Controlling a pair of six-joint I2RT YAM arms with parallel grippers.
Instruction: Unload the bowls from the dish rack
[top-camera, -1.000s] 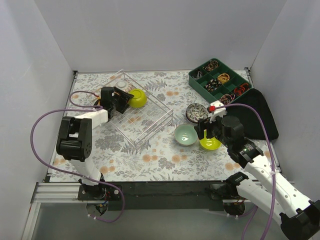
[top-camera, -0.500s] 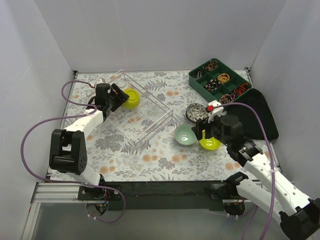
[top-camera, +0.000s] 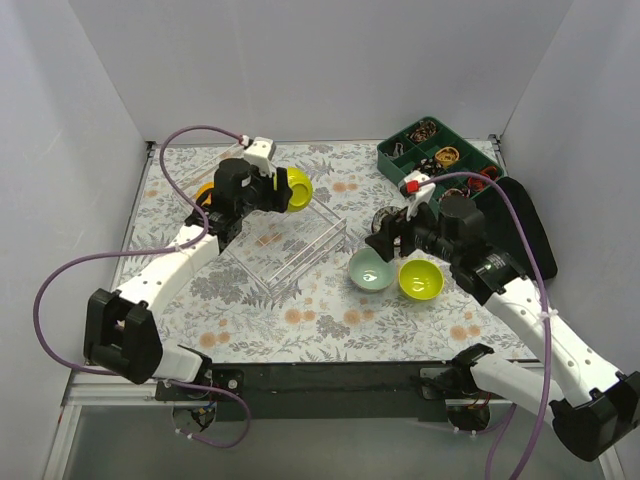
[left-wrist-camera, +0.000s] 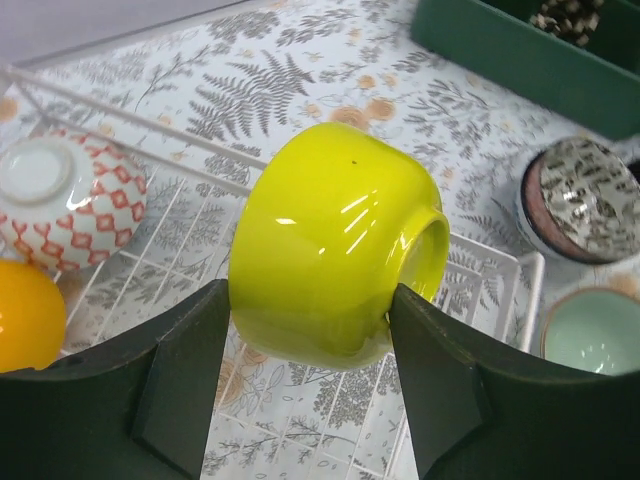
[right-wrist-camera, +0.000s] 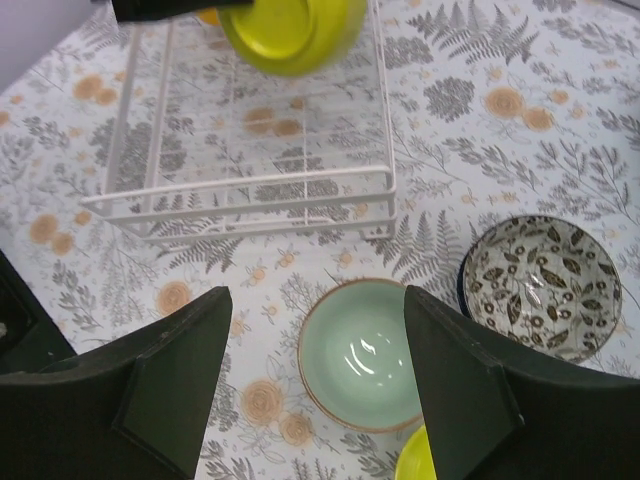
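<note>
My left gripper (top-camera: 281, 188) is shut on a yellow-green bowl (top-camera: 294, 188), which I hold tilted above the clear dish rack (top-camera: 300, 250). In the left wrist view the fingers (left-wrist-camera: 190, 350) press on both sides of this bowl (left-wrist-camera: 335, 255). A red-white patterned bowl (left-wrist-camera: 70, 200) and an orange bowl (left-wrist-camera: 25, 315) sit in the rack's far left. My right gripper (top-camera: 386, 240) is open and empty above the pale mint bowl (right-wrist-camera: 365, 355). A second yellow-green bowl (top-camera: 420, 280) and a dark patterned bowl (right-wrist-camera: 540, 285) rest on the table beside it.
A dark green compartmented tray (top-camera: 440, 160) with small items stands at the back right. A black cloth (top-camera: 525, 235) lies right of the bowls. White walls close in three sides. The rack's right end stands just left of the mint bowl.
My left gripper has lifted the yellow-green bowl up and to the right over the rack. My right gripper has left the other yellow-green bowl on the table and moved up and left.
</note>
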